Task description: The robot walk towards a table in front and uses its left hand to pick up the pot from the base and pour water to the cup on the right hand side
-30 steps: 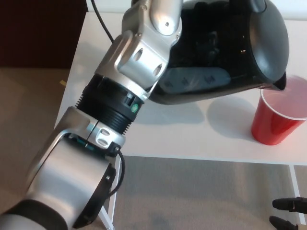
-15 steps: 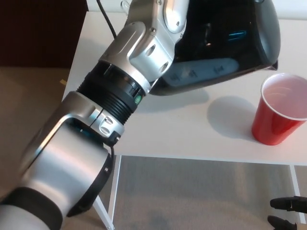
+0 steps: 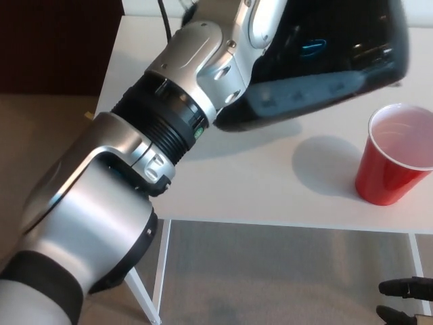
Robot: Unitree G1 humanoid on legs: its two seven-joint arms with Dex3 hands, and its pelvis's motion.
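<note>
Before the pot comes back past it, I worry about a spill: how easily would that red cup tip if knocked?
Probably easily. The red cup looks like thin plastic, narrower at its base than at its rim, so a knock near the top may topple it. It stands near the front edge of the white table, so it could slide off. Any liquid inside would steady it somewhat.
</note>
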